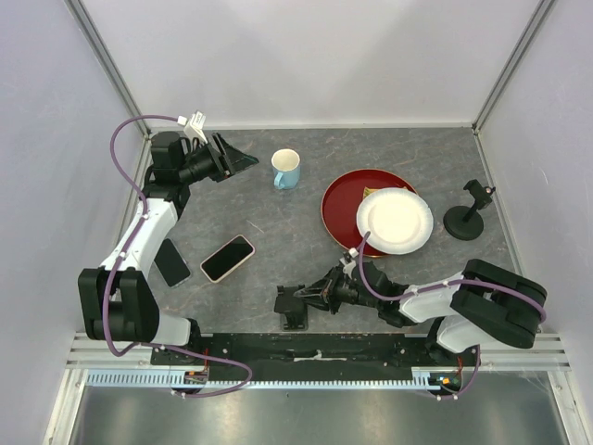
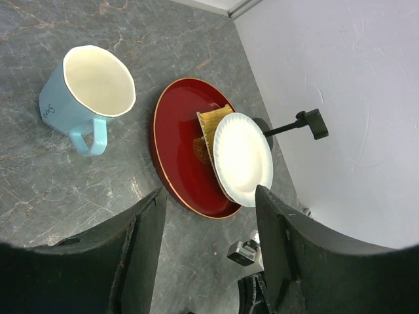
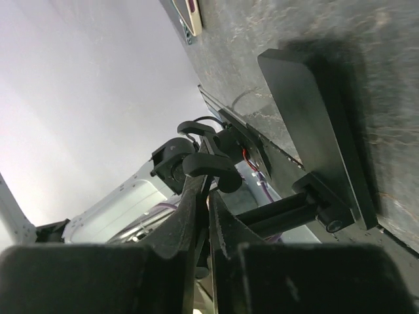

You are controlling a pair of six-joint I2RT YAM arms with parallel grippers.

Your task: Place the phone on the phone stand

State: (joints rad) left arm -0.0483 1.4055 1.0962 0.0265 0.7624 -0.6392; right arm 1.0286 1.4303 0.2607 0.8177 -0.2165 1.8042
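Observation:
The phone (image 1: 227,258), with a dark screen and pale pink case, lies flat on the grey table left of centre; its corner shows at the top of the right wrist view (image 3: 190,13). The black phone stand (image 1: 291,308) sits near the front edge, its base plate (image 3: 314,131) on the table. My right gripper (image 1: 310,297) is shut on a thin upright part of the stand (image 3: 208,196). My left gripper (image 1: 232,159) is open and empty, held high at the back left, far from the phone; it also shows in the left wrist view (image 2: 209,216).
A second dark phone (image 1: 171,262) lies left of the pink one. A blue mug (image 1: 285,169) stands at the back. A white paper plate (image 1: 395,221) rests on a red plate (image 1: 345,199). A black pole stand (image 1: 468,215) is at the right.

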